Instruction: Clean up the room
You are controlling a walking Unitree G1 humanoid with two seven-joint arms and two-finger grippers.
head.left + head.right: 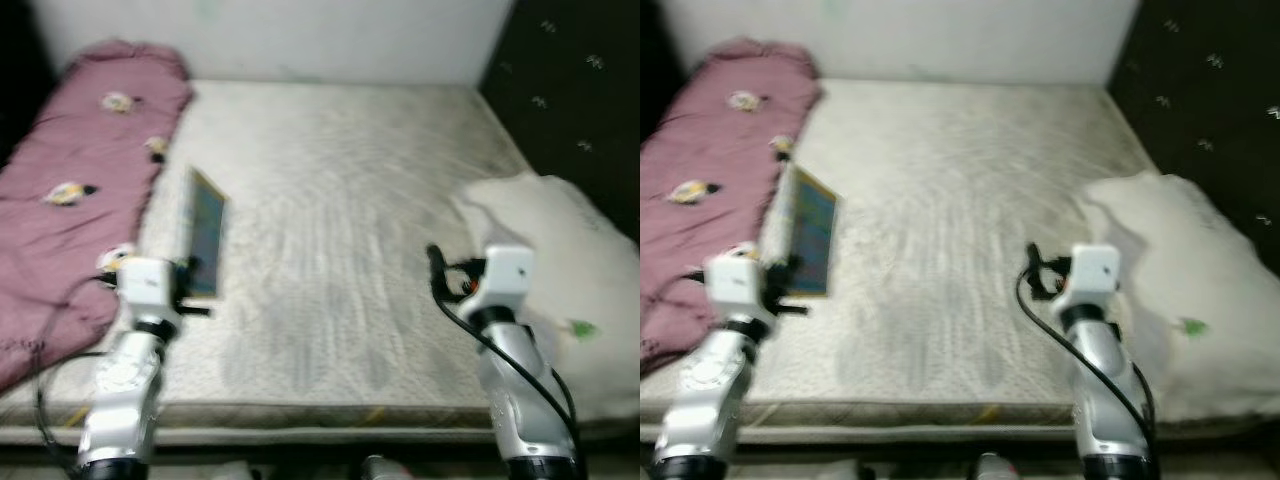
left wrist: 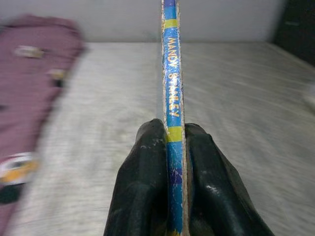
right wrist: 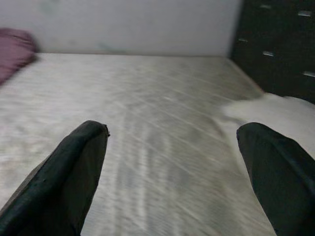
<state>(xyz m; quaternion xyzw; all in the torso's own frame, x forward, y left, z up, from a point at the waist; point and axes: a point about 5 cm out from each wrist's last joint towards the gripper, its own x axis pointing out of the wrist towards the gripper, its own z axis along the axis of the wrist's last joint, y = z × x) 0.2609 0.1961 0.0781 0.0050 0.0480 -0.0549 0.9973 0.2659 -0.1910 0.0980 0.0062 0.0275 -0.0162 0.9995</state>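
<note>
Your left gripper (image 2: 174, 142) pinches the thin book (image 1: 206, 232) by its spine edge, upright above the mattress (image 1: 340, 240). It could pivot or slip on such a narrow hold. Your right gripper (image 3: 172, 147) hovers spread, empty.

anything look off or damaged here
The thin book pinched on edge in the left gripper has a scuffed, worn spine with chipped colour. The white blanket lies crumpled at the mattress edge by the open right gripper.
</note>
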